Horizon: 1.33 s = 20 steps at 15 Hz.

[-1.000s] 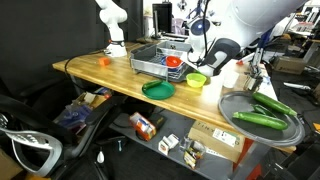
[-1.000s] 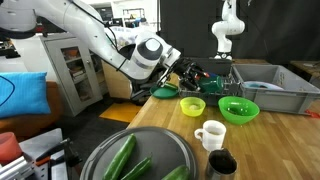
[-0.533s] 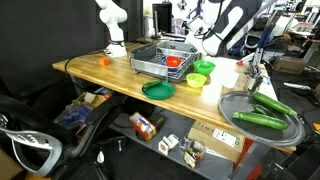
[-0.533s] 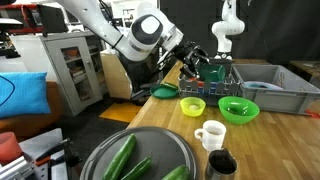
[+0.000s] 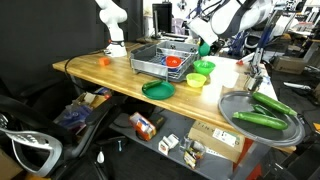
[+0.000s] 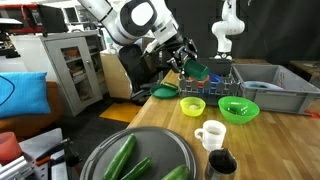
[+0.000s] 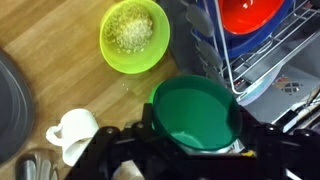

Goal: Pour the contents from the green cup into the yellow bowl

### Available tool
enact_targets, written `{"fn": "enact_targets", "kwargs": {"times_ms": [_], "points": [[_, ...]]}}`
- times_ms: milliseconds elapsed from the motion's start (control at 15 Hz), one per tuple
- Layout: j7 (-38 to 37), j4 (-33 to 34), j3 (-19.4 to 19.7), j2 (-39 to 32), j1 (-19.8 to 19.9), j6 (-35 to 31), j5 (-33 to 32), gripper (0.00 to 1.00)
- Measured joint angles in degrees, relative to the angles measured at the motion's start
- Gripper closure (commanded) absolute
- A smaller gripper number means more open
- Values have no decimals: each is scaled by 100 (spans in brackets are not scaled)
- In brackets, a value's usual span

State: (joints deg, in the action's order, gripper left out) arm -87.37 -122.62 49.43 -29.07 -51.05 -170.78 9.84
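Higher now, the gripper (image 7: 194, 135) clasps the cup (image 7: 195, 110), lifted clear since it looks empty. Grain lies in the yellow bowl (image 7: 134, 35), upper left in wrist view.

Soft, even indoor light falls from overhead in both exterior views. The wooden table (image 5: 100, 72) is bright and evenly lit, while the space beneath it sinks into shadow. The black curtain (image 6: 270, 30) swallows all detail, and the lit room beside it looks pale. Both pictures are small and coarse — fine edges smear, and the round metal tray (image 6: 140, 150) nearest the lens is soft, with a dull sheen. The wrist view is brighter and warmer: the green cup (image 7: 195, 110) is fairly sharp, with shading inside its rim. The white mug (image 7: 75, 130) is close to washed out — and the gripper (image 7: 196, 135) along the lower edge is dark and blurred.
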Motion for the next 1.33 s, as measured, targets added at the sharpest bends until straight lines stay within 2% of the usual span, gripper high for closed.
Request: {"fn": "enact_targets", "kwargs": {"times_ms": [200, 333, 533, 733, 867, 1000, 1133, 1333], "points": [[331, -271, -1074, 730, 760, -1, 5, 47], [890, -481, -1906, 1190, 1321, 7, 469, 47], [2186, -694, -3234, 1697, 2155, 122, 1905, 47], [3530, -571, -4390, 1885, 3061, 698, 3433, 47], [4451, -361, -4691, 1810, 3542, 1372, 4311, 47], [5375, -191, -4675, 1566, 3977, 2185, 5008, 47], [5975, -32, -4656, 1137, 4509, 3026, 5233, 47], [6298, 366, -4636, 332, 5105, 4209, 5171, 47]]}}
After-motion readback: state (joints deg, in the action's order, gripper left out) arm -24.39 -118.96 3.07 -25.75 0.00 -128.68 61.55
